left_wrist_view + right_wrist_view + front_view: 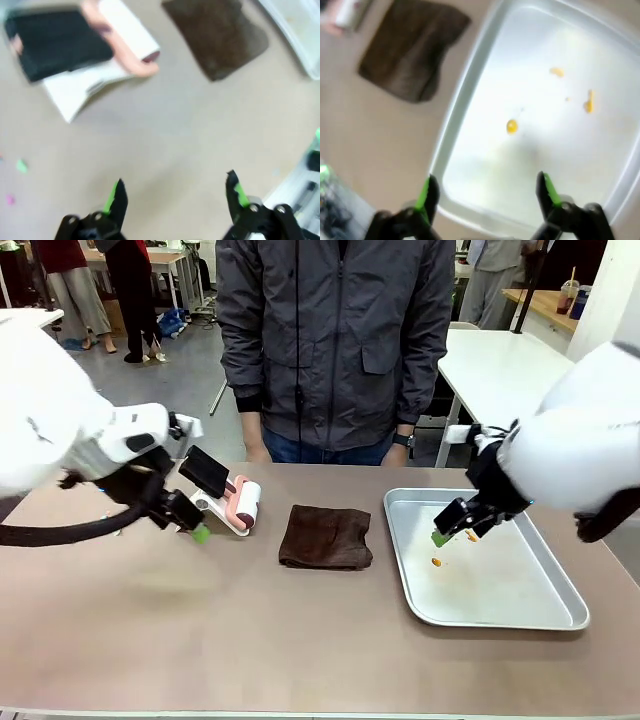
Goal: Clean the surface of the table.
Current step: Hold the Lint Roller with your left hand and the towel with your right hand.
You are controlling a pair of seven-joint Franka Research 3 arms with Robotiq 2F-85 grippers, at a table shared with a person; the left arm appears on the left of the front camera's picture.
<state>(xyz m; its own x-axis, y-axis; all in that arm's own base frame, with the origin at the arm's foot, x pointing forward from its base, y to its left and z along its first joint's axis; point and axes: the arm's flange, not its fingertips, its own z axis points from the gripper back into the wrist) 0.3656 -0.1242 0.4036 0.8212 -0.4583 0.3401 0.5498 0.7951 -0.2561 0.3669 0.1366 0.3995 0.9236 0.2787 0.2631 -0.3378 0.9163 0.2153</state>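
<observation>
Table (pixel 150 640), smooth matte taupe: soft folded brown cloth (pixel 326 537) at centre, shiny rectangular metal tray (pixel 560 612) at right. Left gripper (pixel 175 192) and right gripper (pixel 486 192) both released, empty.

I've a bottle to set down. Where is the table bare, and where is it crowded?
Bare: the robot-side strip of the table in front of the brown cloth, from the left edge to the tray. Crowded: the far left, where the open left gripper hangs by the lint roller; the right gripper hovers over the tray.
</observation>
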